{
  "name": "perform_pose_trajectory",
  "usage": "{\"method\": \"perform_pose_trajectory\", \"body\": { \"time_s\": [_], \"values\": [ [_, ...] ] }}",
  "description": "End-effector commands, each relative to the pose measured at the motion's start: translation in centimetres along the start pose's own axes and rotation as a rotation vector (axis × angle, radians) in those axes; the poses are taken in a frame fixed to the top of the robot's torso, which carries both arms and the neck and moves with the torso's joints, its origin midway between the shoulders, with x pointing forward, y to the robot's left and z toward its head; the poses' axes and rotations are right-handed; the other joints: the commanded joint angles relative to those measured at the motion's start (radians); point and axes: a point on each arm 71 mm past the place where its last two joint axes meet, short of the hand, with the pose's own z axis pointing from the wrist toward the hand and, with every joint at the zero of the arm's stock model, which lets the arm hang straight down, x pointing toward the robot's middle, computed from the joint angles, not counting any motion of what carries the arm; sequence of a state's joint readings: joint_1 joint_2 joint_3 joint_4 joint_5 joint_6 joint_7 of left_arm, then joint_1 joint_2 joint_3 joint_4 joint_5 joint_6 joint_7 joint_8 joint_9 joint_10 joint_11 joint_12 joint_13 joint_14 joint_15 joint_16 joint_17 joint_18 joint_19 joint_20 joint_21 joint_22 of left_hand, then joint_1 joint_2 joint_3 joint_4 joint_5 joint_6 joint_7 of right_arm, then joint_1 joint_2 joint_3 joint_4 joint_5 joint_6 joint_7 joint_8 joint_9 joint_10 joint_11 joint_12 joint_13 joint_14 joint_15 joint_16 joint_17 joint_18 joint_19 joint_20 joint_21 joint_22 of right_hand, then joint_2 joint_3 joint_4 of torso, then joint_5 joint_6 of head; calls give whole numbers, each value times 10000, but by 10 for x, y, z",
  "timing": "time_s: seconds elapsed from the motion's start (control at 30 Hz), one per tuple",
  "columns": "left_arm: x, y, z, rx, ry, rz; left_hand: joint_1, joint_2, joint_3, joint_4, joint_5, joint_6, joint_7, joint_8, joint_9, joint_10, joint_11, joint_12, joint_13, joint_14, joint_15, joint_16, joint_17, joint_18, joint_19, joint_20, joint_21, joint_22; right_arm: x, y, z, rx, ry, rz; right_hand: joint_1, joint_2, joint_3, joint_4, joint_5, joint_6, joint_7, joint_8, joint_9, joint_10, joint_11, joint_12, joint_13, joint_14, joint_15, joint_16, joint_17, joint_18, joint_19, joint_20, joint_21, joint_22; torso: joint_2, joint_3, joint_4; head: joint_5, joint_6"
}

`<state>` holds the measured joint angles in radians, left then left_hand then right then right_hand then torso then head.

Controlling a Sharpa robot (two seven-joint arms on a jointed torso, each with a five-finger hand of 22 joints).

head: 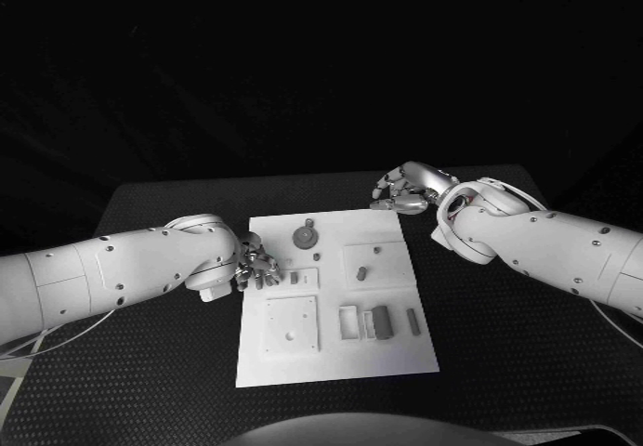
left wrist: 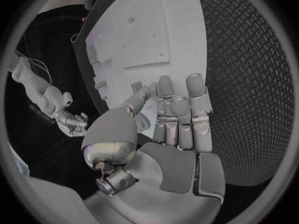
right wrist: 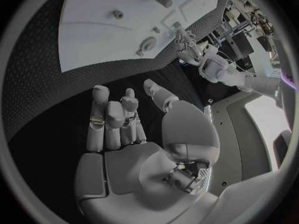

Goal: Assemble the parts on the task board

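The white task board (head: 335, 358) lies in the middle of the black table. On its far part lies a grey round part with a tab (head: 307, 237), and a small oblong part (head: 363, 273) sits in a raised square. Two grey bars (head: 382, 321) lie near the board's right edge. My left hand (head: 255, 268) hangs over the board's left edge, fingers (left wrist: 177, 109) curled and nearly closed, holding nothing; a small part (head: 294, 277) lies just beside its fingertips. My right hand (head: 406, 192) hovers over the table beyond the board's far right corner, fingers (right wrist: 112, 117) loosely spread and empty.
A raised square plate (head: 291, 323) with small holes takes up the board's near left. White slotted holders (head: 351, 321) stand beside the grey bars. Black textured mat (head: 509, 334) surrounds the board on all sides.
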<state>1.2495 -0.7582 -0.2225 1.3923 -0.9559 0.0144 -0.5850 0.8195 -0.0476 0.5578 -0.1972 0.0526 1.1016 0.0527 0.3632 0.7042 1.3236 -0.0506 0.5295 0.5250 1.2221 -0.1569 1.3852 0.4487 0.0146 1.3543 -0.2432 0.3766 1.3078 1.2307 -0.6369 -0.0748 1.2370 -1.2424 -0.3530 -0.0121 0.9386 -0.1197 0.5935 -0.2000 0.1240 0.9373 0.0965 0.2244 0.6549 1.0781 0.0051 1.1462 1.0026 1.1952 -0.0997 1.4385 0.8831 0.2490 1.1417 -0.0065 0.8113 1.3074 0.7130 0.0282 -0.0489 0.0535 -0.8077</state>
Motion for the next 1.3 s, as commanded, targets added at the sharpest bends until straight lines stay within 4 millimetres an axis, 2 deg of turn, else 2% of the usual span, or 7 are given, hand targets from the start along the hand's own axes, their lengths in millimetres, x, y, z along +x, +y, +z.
{"method": "perform_pose_trajectory", "body": {
  "time_s": [0.03,0.63,0.87,0.9,0.93,0.97,1.3],
  "values": [
    [1,-2,0,43,76,-22,-101,-203,-22,112,-40,-33,28,-58,-19,2,10,-3,13,-31,-13,-48,-9,63,3,-64,-16,170,1,1,0,-69,62,1,-82,38,16,40,18,174,232,-33,11,-54,22,-20,-14,71,2,-56,11,128,-7,8,-54,192,0,2,-6,1,3],
    [1,-3,0,130,54,-33,-218,-558,-66,328,-44,-44,20,-27,17,6,1,3,40,-31,-22,-33,-2,69,19,-77,-22,180,1,1,0,-62,78,0,-88,38,16,42,18,171,233,-37,12,-55,23,-19,-14,69,3,-57,12,128,-7,7,-54,192,0,1,-3,-22,2],
    [1,-3,0,197,0,-72,-584,-1036,-207,613,-43,-54,14,-18,31,5,-4,0,54,-35,-27,-32,-2,74,19,-85,-40,174,1,1,0,-60,79,0,-86,37,18,39,19,171,232,-39,13,-56,22,-19,-15,69,3,-58,12,128,-8,6,-55,192,-5,-4,7,-31,13],
    [1,-3,0,206,1,-73,-677,-973,-325,606,-35,-60,16,-13,38,-2,-2,-2,58,-36,-25,-25,2,73,11,-85,-42,180,1,1,0,-60,78,0,-86,37,18,38,19,171,232,-39,13,-56,22,-19,-15,69,3,-58,12,128,-8,6,-54,192,-3,-5,8,-31,12],
    [1,-3,0,211,2,-79,-743,-686,-791,232,-37,-75,2,-2,58,-17,-6,1,77,-58,-47,-19,9,89,-39,-101,-50,199,1,1,0,-60,79,0,-85,37,18,38,19,171,232,-39,13,-56,22,-19,-15,69,3,-58,12,128,-8,6,-54,192,-3,-6,9,-33,13],
    [1,-4,1,216,6,-83,-774,-638,-877,174,-27,-78,2,-6,54,-16,-26,0,80,-56,-39,-21,7,92,-38,-105,-53,194,1,1,0,-58,81,0,-85,38,19,37,19,171,232,-39,13,-56,22,-19,-15,69,3,-58,12,128,-8,6,-54,192,-3,-6,9,-33,13],
    [0,-2,0,197,1,-94,-840,-590,-983,126,-23,-68,-8,-6,49,-7,-27,-1,84,-50,-51,-25,4,97,-30,-110,-63,184,1,0,0,-45,83,-2,-85,38,20,35,19,173,232,-40,15,-56,22,-18,-15,69,3,-57,13,128,-7,6,-54,192,-1,-6,6,-31,12]
  ]
}}
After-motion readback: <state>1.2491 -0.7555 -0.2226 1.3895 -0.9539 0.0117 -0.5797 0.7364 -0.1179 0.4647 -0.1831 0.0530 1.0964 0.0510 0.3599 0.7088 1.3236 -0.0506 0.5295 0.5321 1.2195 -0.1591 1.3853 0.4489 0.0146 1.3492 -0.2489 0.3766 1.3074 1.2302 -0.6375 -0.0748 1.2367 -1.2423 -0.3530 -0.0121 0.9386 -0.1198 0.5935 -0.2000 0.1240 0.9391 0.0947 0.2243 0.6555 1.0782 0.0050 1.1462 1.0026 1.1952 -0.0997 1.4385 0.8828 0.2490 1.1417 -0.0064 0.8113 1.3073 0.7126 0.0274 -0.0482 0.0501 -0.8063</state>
